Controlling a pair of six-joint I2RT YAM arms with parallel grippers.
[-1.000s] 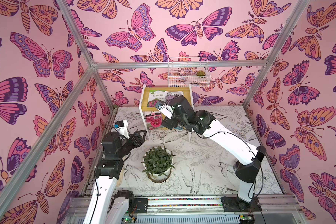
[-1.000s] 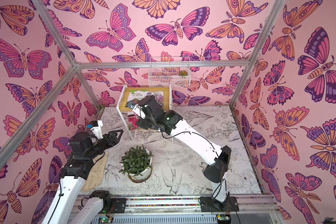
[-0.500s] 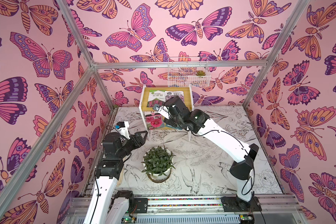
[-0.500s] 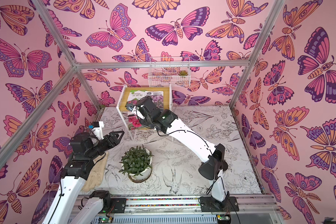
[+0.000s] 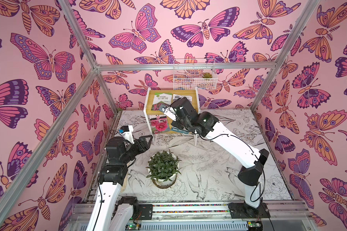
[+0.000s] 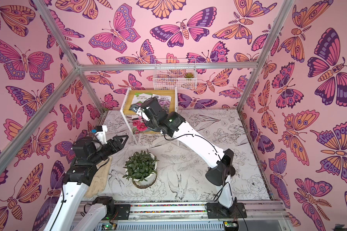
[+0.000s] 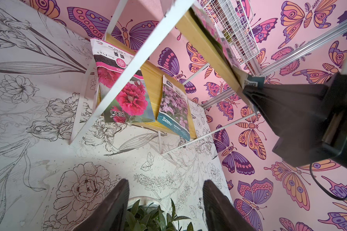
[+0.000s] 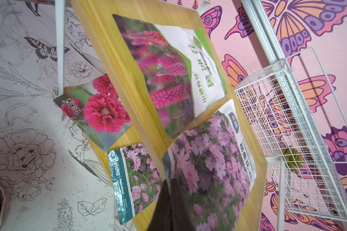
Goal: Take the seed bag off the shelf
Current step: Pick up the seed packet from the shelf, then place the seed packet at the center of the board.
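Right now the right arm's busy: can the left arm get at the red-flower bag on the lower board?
Probably yes: the open left gripper faces the shelf, and the red-flower bag overhangs its edge, though a white frame bar crosses the line between.

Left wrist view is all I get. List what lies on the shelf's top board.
Observer: Two seed bags lie on the top board: a green-and-white bag and a pink-flower bag.
Operator: Say whether either is held.
Observer: The right gripper is shut on the pink-flower bag's edge.
Operator: Name anything else I miss.
Observer: A beige glove lies on the table, at the robot's left side.
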